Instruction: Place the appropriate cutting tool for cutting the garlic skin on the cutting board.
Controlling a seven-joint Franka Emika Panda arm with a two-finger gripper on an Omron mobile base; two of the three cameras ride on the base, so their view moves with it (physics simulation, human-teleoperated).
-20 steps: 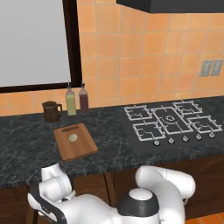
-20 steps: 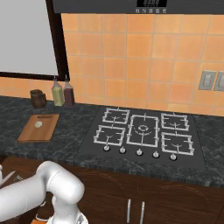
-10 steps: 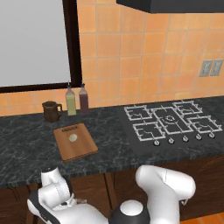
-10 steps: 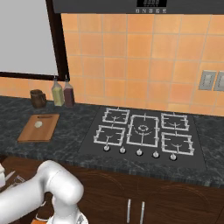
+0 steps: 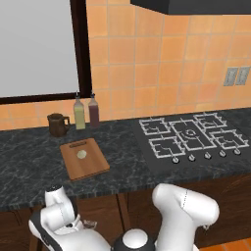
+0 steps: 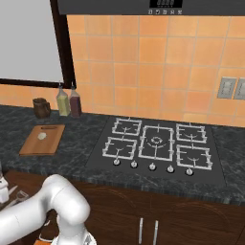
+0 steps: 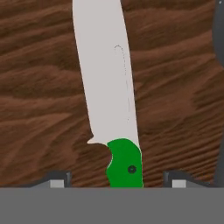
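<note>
Change: across the last second we see the arm shift slightly in front of the cabinets in both base views; the base cameras themselves do not shift, and the surface looks the same.
Claw (image 7: 113, 181): we see it spread, one dark tip either side of the green handle, neither tip touching it; nothing pinched yet.
Knife (image 7: 109, 94): lies flat on dark brown wood grain directly under the hand camera, pale blade pointing away, green handle nearest the tips. We judge this wood to be a drawer floor below the surface, but cannot confirm it.
Grey tool (image 7: 218, 87): a dark grey edge at the right border of the hand view, beside the knife and apart from it; too cropped to identify.
Cutting board (image 5: 84, 158): on the dark surface, left of the stove (image 5: 188, 138), slot handle toward the wall.
Garlic (image 5: 82, 154): rests on the board, near its middle.
Behind the board: mug (image 5: 57, 124) and two bottles (image 5: 85, 112).
Meaning for task: we judge the approach finished and the pinch on the handle due next; the lift and the carry to the board remain.
</note>
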